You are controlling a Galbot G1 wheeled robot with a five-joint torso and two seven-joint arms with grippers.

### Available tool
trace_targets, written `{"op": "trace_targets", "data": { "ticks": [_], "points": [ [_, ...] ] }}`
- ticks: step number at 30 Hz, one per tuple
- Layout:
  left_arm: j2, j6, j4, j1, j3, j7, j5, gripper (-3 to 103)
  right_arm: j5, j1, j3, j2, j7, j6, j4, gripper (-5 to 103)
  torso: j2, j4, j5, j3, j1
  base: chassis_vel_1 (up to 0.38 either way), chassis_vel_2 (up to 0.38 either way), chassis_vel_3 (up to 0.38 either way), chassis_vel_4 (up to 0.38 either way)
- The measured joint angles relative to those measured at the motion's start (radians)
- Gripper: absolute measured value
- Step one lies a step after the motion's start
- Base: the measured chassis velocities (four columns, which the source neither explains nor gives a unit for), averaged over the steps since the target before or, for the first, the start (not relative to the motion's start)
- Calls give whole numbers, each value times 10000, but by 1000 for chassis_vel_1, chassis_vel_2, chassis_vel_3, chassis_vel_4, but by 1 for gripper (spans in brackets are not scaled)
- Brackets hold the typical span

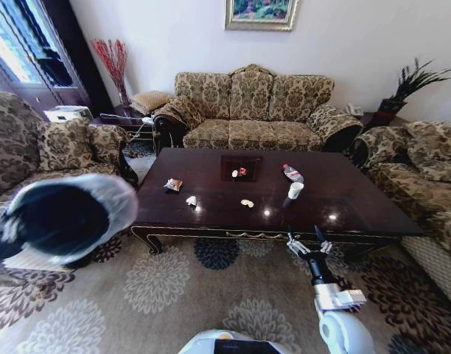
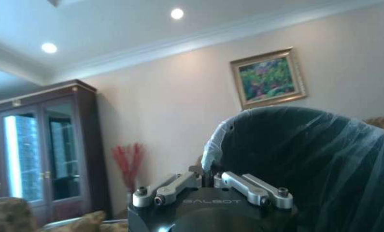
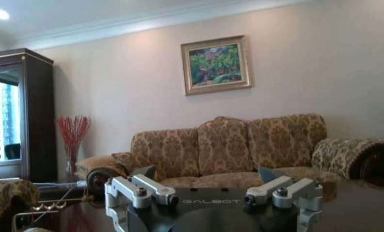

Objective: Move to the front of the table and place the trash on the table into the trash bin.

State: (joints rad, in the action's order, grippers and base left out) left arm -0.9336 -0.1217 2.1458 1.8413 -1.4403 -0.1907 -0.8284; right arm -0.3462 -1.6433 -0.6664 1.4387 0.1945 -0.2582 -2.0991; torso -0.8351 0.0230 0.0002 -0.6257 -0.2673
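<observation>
Left tool [image 2: 208,186] pinches the trash bin [image 1: 67,217] rim; right tool [image 1: 308,242] gapes wide, empty, before the table [image 1: 211,210].

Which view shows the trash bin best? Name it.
The head view: the trash bin shows its dark opening and bag-lined rim, held at the left end effector. The left wrist view shows its bagged side close up.
</observation>
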Motion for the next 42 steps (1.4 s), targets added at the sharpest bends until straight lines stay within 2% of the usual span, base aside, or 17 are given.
{"op": "trace_targets", "data": {
  "ticks": [2, 3, 4, 6, 8, 11, 12, 16, 22, 31, 42],
  "points": [
    [748, 512, 57, -416, 563, 319, -316, 4, -6, 67, 36, -67, 81, -20, -74, 100, 0, 0, 0, 0, -1, 0, 0, 0, 0],
    [1044, 736, 18, -602, 853, 447, -406, 4, -6, 86, 35, -97, 123, -21, -76, 100, 0, 9, -4, 0, 0, 0, 0, 0, 0],
    [1044, 736, 18, -602, 853, 447, -406, 4, -6, 86, 35, -97, 123, -21, -76, 100, 0, 9, -4, 0, 0, 0, 0, 0, 0],
    [1678, 1292, -128, -947, 1506, 779, -660, 4, -3, 94, 17, -104, 162, 19, -70, 100, 0, 10, -3, 1, 0, 0, 0, 0, 0],
    [1845, 1419, -180, -1003, 1647, 852, -717, 4, -1, 91, 10, -100, 168, 65, -71, 100, 0, 10, -6, 1, 1, 0, 0, 0, 0],
    [2811, 2015, -620, -1261, 2121, 1139, -861, 4, 5, 67, 12, -72, 210, 315, -163, 100, 0, 7, -5, 0, -1, 0, 0, 0, 0],
    [2811, 2015, -620, -1261, 2121, 1139, -861, 4, 5, 67, 12, -72, 210, 315, -163, 100, 0, 7, -5, 0, -1, 0, 0, 0, 0],
    [3711, 2480, -1147, -1636, 2332, 1378, -1129, 4, 52, 170, 113, -51, 243, 542, -256, 100, 0, 6, -3, 1, 0, 0, 0, 0, 0],
    [3902, 2655, -1281, -1764, 2337, 1406, -1104, 4, 232, 306, 240, 30, 241, 588, -242, 100, 0, 10, -3, 2, 1, 0, 0, 0, 0],
    [3893, 2748, -1263, -2192, 2682, 1388, -969, 4, 303, 168, 247, 37, 242, 600, -343, 100, 0, 4, -1, 3, 2, 36, 118, -48, -122],
    [3901, 2786, -1276, -2678, 3017, 1437, -810, 4, 215, 279, 497, -23, 294, 572, -156, 100, 1, 9, -6, 1, -1, 175, 328, -171, -314]
  ]
}}
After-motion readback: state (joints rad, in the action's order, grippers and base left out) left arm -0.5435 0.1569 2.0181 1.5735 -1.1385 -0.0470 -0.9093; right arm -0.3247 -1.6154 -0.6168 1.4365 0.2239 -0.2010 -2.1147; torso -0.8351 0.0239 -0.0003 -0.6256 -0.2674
